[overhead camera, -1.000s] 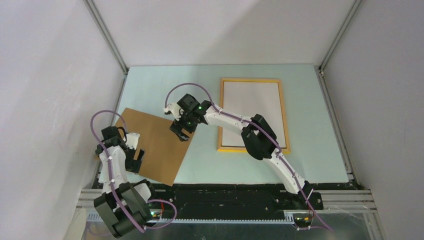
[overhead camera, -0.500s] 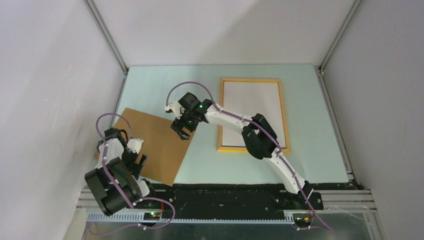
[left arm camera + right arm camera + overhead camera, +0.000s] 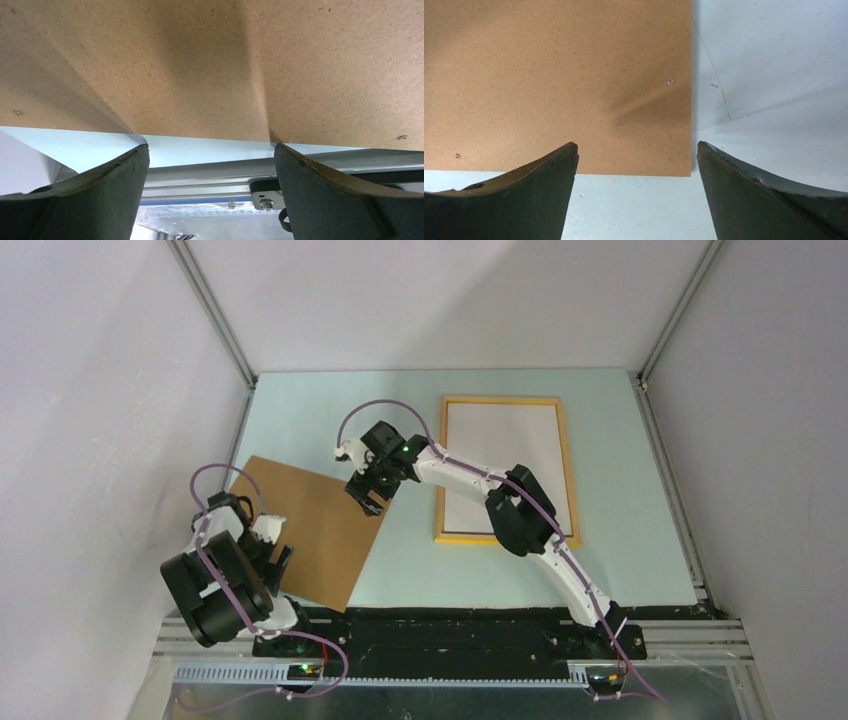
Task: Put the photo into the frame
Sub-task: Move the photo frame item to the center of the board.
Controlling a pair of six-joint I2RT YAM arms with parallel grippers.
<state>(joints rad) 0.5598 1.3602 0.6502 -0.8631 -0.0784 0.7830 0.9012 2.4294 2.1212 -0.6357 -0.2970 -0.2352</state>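
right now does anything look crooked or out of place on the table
The brown backing board lies askew on the left of the table, turned at an angle to its edges, with one corner close to the near edge. The frame sits square and shows only white inside. Nothing looks spilled or damaged.

Frame [image 3: 500, 399]: thin yellow-orange edges, white inside, lying flat, right of the right pincer [image 3: 366, 498], not touching.

board [image 3: 305, 530]: brown fibreboard, matt, finely speckled
frame [image 3: 569, 470]: yellow-orange wood edges, smooth
worktop [image 3: 420, 560]: pale blue, matt, faintly scratched
right fingers [image 3: 769, 200]: dark matt plastic
rail [image 3: 210, 172]: grey metal, slight sheen
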